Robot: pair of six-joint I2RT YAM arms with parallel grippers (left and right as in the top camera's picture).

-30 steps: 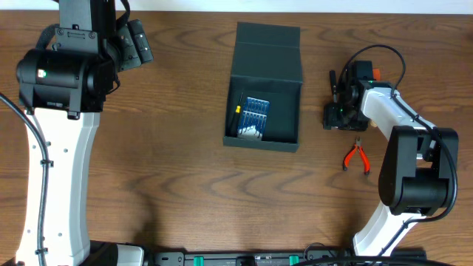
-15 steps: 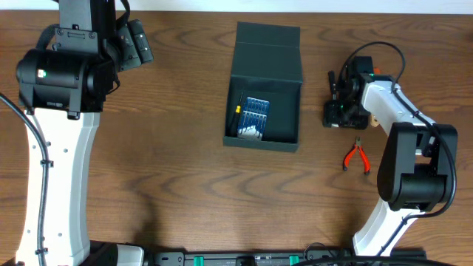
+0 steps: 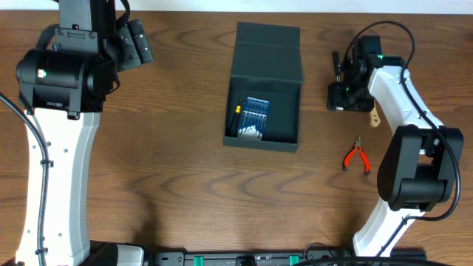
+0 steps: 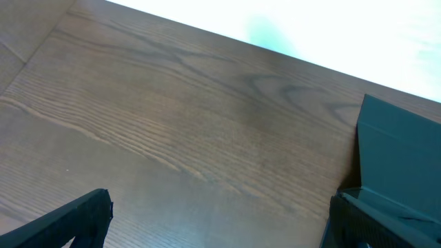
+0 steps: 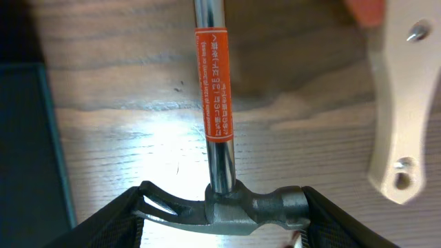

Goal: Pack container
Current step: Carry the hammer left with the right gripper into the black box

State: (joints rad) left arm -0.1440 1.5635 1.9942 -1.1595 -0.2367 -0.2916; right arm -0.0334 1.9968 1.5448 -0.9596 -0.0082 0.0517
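Container (image 3: 262, 140): set open at the middle of the table (image 3: 177, 155), flap lid laid back (a blue case (image 3: 253, 117) is seen inside)
Left gripper (image 4: 217, 220): held spread wide, nothing gripped
Right gripper (image 5: 224, 213): clamped on the hammer (image 5: 219, 138) at its head, near the container

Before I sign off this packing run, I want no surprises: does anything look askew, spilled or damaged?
Nothing stands out. The container stands open with the blue case inside, the pliers lie on the table, and the right gripper grips the hammer by its head.

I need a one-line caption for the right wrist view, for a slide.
Right gripper clamps a claw hammer by its head over the wooden table, container edge at left.
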